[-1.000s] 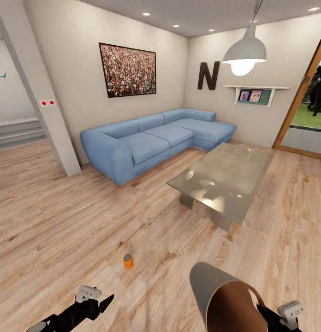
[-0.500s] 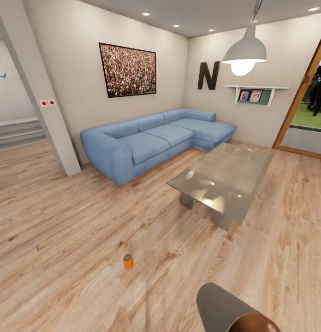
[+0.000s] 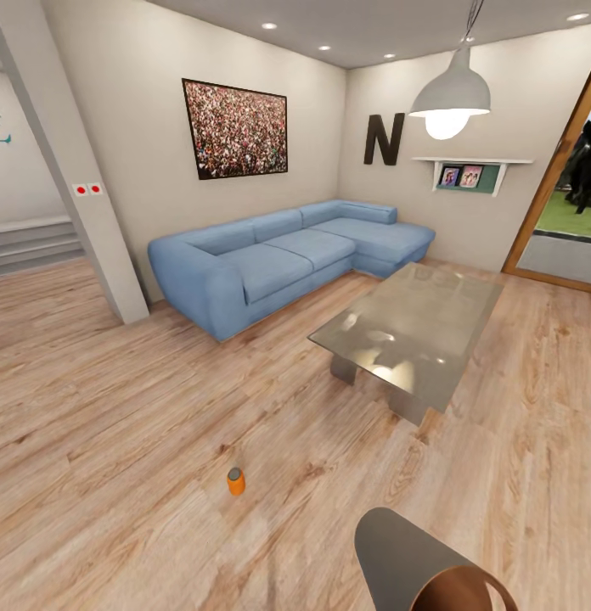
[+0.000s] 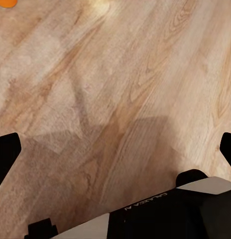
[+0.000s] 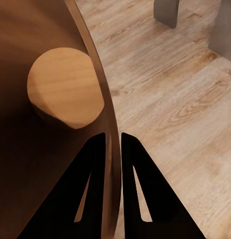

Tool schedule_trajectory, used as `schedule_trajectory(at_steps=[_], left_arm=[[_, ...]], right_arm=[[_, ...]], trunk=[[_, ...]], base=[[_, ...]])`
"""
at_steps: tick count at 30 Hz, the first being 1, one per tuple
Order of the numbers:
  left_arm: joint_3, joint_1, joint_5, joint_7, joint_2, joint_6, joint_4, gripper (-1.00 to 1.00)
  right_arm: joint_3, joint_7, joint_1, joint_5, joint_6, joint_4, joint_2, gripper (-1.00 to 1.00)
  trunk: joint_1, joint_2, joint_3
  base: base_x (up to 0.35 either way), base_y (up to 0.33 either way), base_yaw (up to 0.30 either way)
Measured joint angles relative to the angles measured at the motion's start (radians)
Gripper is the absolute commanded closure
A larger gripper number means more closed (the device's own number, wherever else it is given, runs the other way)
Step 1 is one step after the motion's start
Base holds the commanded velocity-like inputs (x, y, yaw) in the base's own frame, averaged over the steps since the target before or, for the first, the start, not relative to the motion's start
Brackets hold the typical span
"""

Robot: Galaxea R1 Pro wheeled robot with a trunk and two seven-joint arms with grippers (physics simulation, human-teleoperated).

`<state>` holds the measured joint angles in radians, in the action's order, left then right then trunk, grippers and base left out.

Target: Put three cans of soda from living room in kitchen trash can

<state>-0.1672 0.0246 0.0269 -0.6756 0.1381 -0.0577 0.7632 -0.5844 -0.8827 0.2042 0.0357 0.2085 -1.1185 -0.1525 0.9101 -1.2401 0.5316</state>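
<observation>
Nearest, the right gripper (image 5: 113, 149) is clamped on the rim of the trash can (image 3: 414, 560), 1 finger inside the tan-brown wall and 1 outside, the bin tilted low at the head view's right, while the left gripper (image 4: 115, 147) has its fingers spread wide over bare wood floor (image 3: 117, 441). Just ahead, 1 orange soda can (image 3: 235, 481) stands upright on the floor, apart from the bin. Farther on come the glass-topped low table (image 3: 414, 327), then the light-blue corner sofa (image 3: 278, 255) against the wall.
</observation>
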Motion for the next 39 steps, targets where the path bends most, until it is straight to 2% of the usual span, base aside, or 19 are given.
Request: schedule_trajectory(at_steps=[17, 23, 27, 31, 36, 37, 39], left_arm=[[0.000, 0.000, -0.001, 0.000, 0.000, 0.001, 0.000, -1.00], [0.001, 0.000, 0.001, -0.001, 0.000, -0.004, 0.009, -1.00], [0.001, 0.001, 0.002, -0.001, 0.000, -0.030, 0.025, -1.00], [0.001, 0.001, 0.003, -0.001, 0.000, -0.088, 0.095, -1.00], [-0.001, -0.001, 0.004, -0.001, 0.000, -0.207, 0.238, -1.00], [-0.004, -0.001, 0.005, -0.001, 0.000, -0.249, 0.291, -1.00], [-0.005, -0.001, 0.004, -0.001, 0.000, -0.292, 0.346, -1.00]], right_arm=[[0.000, 0.000, 0.000, 0.000, 0.000, 0.001, -0.001, 1.00], [-0.001, 0.000, -0.001, 0.001, 0.000, 0.000, -0.018, 1.00], [-0.001, 0.000, -0.002, 0.001, -0.001, -0.002, -0.027, 1.00], [-0.002, -0.001, -0.003, 0.004, -0.007, -0.026, -0.030, 1.00], [-0.001, -0.002, -0.003, 0.001, -0.074, -0.101, -0.031, 1.00], [0.000, -0.004, -0.003, -0.003, -0.098, -0.135, -0.031, 1.00], [-0.001, -0.005, -0.003, 0.007, -0.124, -0.175, -0.030, 1.00]], trunk=[[0.000, 0.000, 0.000], [0.000, 0.000, 0.000], [0.000, 0.000, 0.000], [0.000, 0.000, 0.000], [0.000, 0.000, 0.000], [0.000, 0.000, 0.000], [0.000, 0.000, 0.000]], base=[[0.000, 0.000, 0.000], [0.000, 0.000, 0.000], [0.000, 0.000, 0.000], [0.000, 0.000, 0.000], [0.000, 0.000, 0.000], [0.000, 0.000, 0.000], [0.000, 0.000, 0.000]])
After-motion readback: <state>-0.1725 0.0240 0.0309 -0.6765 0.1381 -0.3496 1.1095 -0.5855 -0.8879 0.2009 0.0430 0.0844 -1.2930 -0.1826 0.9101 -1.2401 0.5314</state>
